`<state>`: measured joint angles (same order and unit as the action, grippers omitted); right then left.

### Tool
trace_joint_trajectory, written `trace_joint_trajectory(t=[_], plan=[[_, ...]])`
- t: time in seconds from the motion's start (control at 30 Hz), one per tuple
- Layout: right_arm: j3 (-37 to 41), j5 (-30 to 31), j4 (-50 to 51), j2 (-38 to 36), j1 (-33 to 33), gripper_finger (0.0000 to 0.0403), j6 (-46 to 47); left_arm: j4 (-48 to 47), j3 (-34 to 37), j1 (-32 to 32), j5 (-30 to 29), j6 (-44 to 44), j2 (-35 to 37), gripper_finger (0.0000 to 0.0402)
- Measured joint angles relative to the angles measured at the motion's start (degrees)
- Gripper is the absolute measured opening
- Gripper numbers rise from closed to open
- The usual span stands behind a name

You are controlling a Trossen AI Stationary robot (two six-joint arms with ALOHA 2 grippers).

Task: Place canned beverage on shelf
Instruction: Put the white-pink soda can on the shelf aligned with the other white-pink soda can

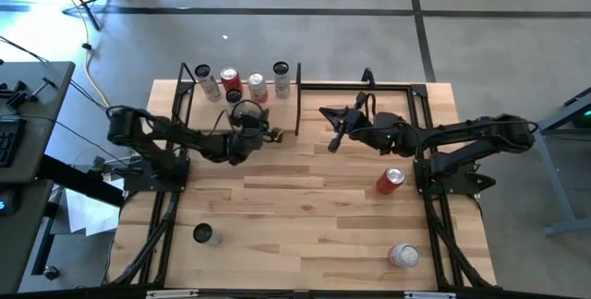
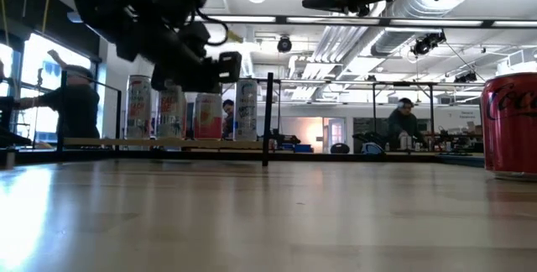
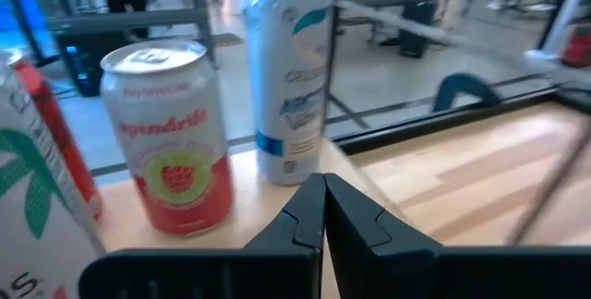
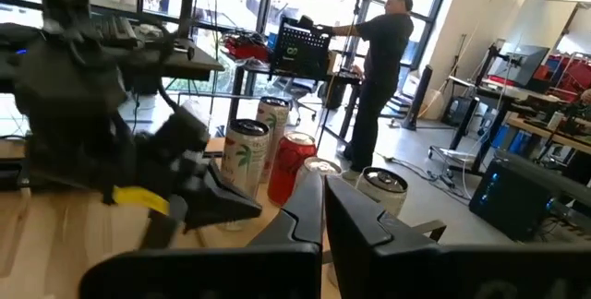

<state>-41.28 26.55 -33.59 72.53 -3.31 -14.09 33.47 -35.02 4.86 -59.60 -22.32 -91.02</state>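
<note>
The shelf (image 2: 101, 143), a light-wood board in a black frame, stands at the table's far left. Several cans stand upright on it, among them a Spindrift can (image 3: 171, 133) and a tall white-and-blue can (image 3: 291, 77). My left gripper (image 1: 272, 135) hovers shut and empty just in front of them (image 3: 323, 197). My right gripper (image 1: 328, 125) hangs shut and empty above the table's middle, pointing toward the shelf (image 4: 323, 197). A red can (image 1: 390, 181) stands upright on the table below my right arm.
A silver can (image 1: 404, 256) stands near the table's near right corner, and a dark-topped can (image 1: 203, 234) stands near the near left. Black frame rails (image 1: 369, 85) run along the far edge. People stand in the room behind the table.
</note>
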Motion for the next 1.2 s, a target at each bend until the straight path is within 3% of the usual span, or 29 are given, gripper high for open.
trace_joint_trajectory(t=[0.43,0.63,1.2], plan=[[-0.02,-0.07,0.11,0.04,0.00,0.0000,0.06,0.55,-0.27,4.95,-3.69,-3.08,-5.12,0.0000],[-0.04,-0.09,0.78,0.07,0.00,0.0000,0.07,-3.72,-0.27,5.04,-5.73,-2.96,-4.75,0.0000],[-0.09,-0.11,1.38,0.07,0.00,0.0000,0.09,-15.51,-0.25,6.52,-8.86,-13.52,-4.75,0.0000]])
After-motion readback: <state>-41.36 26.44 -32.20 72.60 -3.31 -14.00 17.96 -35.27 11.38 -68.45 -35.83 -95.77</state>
